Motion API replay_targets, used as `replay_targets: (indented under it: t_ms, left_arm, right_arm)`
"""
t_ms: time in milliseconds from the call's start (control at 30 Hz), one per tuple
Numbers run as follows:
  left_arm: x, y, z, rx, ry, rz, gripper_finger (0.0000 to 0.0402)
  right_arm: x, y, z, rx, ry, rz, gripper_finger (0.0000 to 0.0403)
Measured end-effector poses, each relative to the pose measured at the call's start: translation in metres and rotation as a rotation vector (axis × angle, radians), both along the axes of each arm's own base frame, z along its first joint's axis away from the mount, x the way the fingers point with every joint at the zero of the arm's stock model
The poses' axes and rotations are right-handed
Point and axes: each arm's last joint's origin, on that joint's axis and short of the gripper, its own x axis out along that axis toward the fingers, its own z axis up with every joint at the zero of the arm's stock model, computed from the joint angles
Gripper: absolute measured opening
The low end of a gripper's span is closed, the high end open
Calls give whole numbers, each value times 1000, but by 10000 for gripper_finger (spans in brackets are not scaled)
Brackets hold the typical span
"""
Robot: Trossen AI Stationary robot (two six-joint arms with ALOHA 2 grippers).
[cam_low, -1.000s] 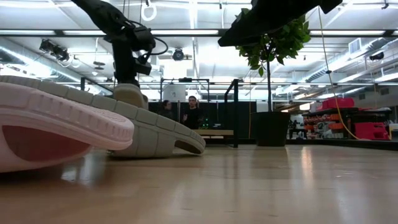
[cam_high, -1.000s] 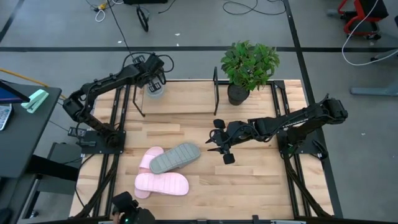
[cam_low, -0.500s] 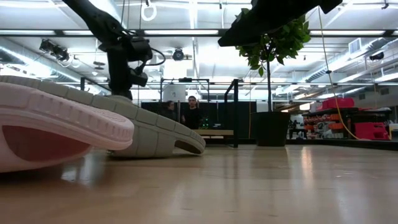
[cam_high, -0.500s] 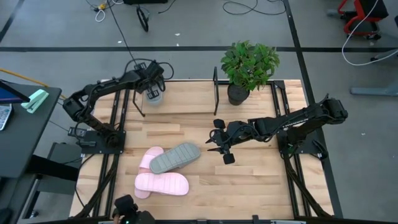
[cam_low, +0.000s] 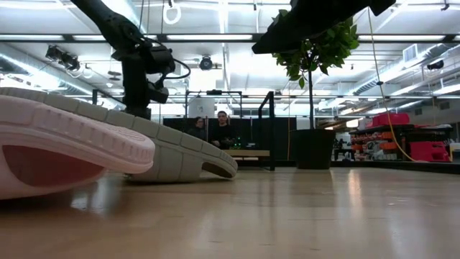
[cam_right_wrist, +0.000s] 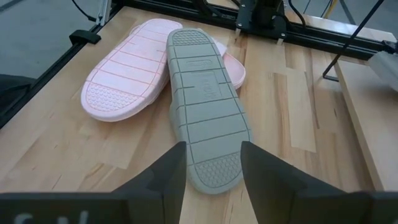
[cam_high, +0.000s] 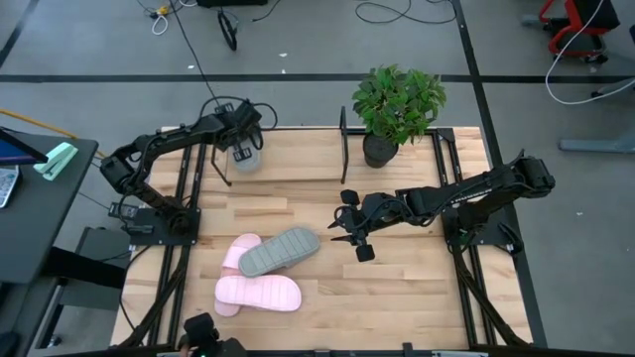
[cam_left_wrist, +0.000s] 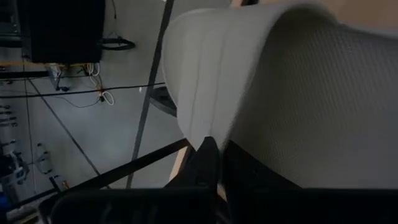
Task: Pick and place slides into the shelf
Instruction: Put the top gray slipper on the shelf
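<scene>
Whitish object [cam_left_wrist: 280, 93] is clamped in left gripper [cam_high: 244, 145] at the shelf [cam_high: 298, 159] end. Right gripper [cam_high: 349, 230] waits, fingers apart. Shallow edge grip risks slippage.

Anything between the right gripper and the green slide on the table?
Nothing. In the high view only bare table separates the open right gripper from the green slide; the right wrist view shows it just ahead.
</scene>
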Motion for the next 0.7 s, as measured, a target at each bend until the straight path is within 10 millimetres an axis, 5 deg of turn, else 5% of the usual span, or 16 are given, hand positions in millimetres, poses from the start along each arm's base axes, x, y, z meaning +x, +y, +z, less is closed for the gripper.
replay_targets:
  t_ms: [700]
  left_arm:
    - [-3,-2,-2,-36,58,-34,15]
  right_arm:
    - [0,0,0,0,0,0,158]
